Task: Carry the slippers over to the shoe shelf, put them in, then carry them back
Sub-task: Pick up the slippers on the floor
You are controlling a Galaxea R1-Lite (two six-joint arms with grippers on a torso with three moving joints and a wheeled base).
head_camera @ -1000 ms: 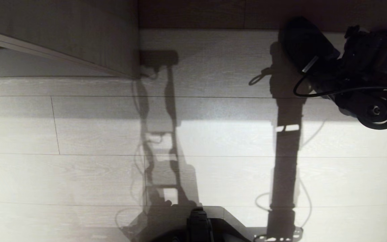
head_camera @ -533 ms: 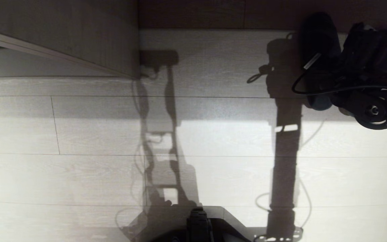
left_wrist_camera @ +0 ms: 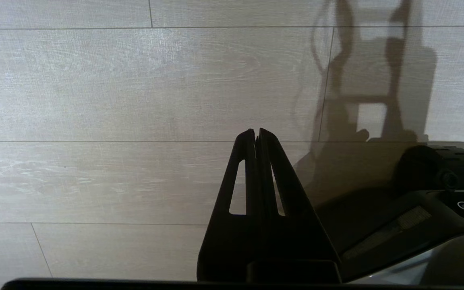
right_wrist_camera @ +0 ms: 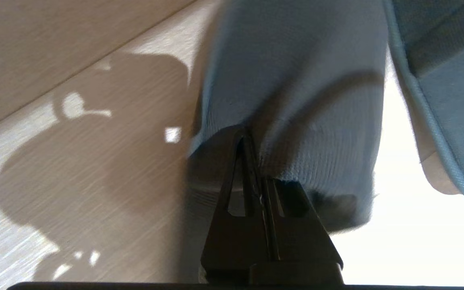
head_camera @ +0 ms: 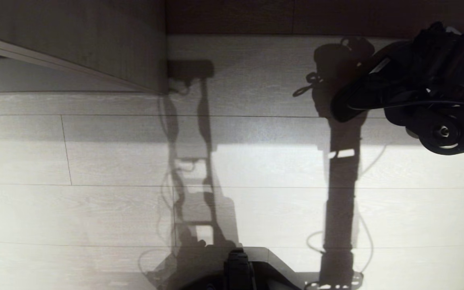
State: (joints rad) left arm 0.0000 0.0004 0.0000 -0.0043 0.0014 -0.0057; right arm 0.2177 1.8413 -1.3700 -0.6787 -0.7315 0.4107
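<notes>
Pale wood-grain floor (head_camera: 95, 161) planks run across the whole room below me, bright where light falls and crossed by my own long shadows. At the upper left stands a grey-beige panel (head_camera: 95, 40) with a thin lighter edge; I judge it part of the shoe shelf, though its opening does not show from here. A dark strip runs along the far edge of the floor.

My right gripper (right_wrist_camera: 256, 161) hangs at the far right, well above the planks, its fingers pressed together on the cloth edge of one of the slippers (right_wrist_camera: 296, 100). I pinch the soft rim because the thin fabric gives a sure hold, and the slipper dangles free beneath my wrist, clear of the floor. In the head view it shows as a dark tilted shape (head_camera: 361, 92). A second slipper (right_wrist_camera: 437, 80) sits just beside it; how that one is held I cannot tell.

My left gripper (left_wrist_camera: 256, 135) is parked low by my base, fingers pressed together on nothing, since one arm suffices here.
</notes>
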